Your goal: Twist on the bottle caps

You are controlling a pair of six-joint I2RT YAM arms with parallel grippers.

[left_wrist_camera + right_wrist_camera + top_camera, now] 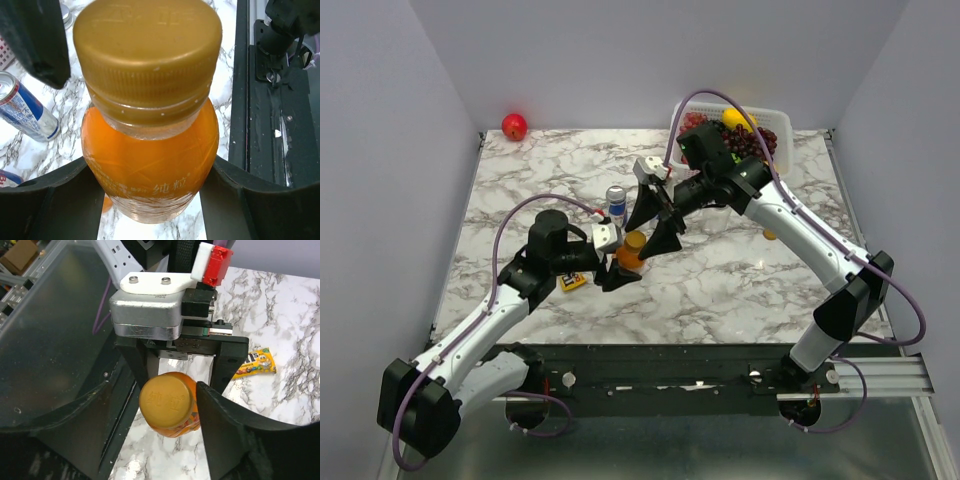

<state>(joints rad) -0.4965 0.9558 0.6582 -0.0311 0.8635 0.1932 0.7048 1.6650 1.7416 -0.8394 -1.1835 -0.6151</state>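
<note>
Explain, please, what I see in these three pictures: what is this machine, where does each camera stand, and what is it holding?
It is two robot arms, left and right, at a marble table. One picture looks down from above; the other two come from cameras on the wrists. The left gripper clamps a small bottle of orange liquid, its gold cap on top. The right gripper stands over that cap, jaws open around it. On the table lie a drink can, a yellow sweet packet, a red apple and a fruit basket.

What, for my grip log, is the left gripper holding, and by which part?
The left gripper holds the orange bottle by its body, below the gold cap.
</note>
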